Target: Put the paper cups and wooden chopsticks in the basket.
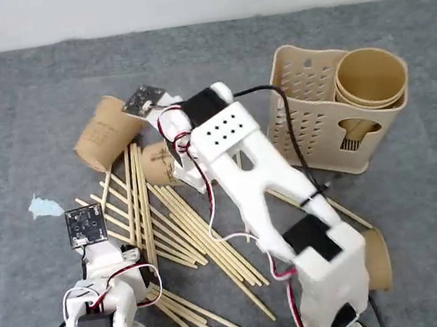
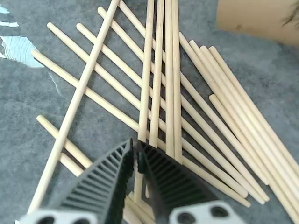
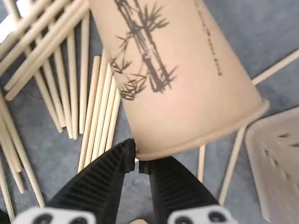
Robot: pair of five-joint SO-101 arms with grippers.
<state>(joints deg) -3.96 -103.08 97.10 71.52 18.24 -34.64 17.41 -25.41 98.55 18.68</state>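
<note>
My right jaws are pinching shut on the rim of a paper cup [image 3: 177, 70] near the basket [image 1: 310, 127]; it looks light and crushable. My left jaws are shut on nothing just above the stiff, slim chopsticks [image 2: 145, 70], farther from it.

the whole tabletop [image 1: 0, 95] is overlooked steeply from afar by the high camera. chopsticks [image 2: 159, 70], shared by all views, are seen closely from above by each wrist camera, a paper cup [image 3: 177, 70] by the right's.
</note>
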